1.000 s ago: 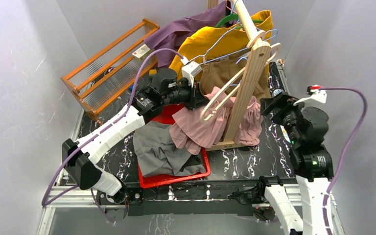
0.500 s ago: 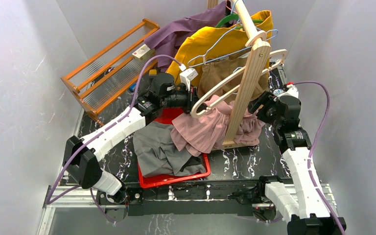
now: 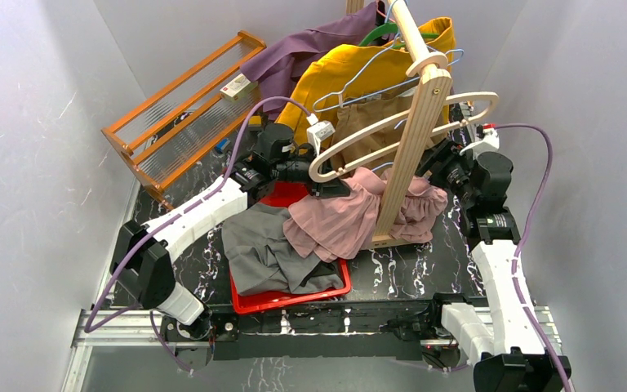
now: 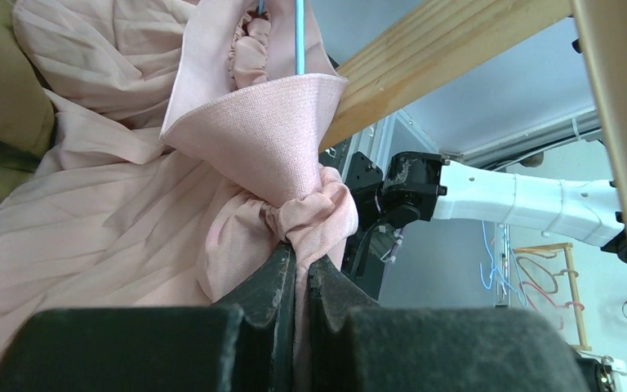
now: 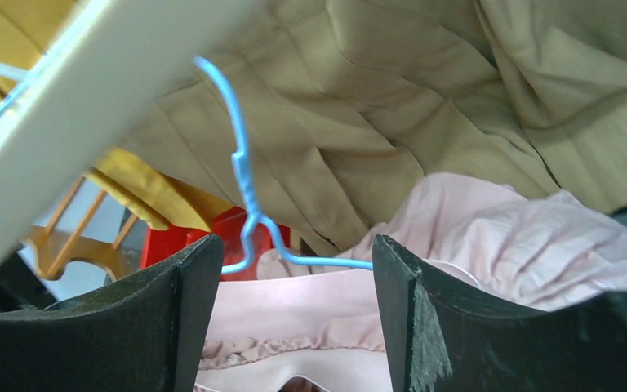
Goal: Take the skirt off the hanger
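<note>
Left fingers clamp the bunched waistband of the pink skirt; right fingers gape empty, the blue hanger just beyond their gap.

A wooden post splits the counter, a pale hanger slung across it. Ahead of my right end effector, a blue wire hanger and the skirt crowd the way.

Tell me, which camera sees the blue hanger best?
The right wrist view: the hanger's blue hook and arm show clearly. The left wrist view shows only a short blue piece above the skirt. From the top I can't pick it out.
</note>
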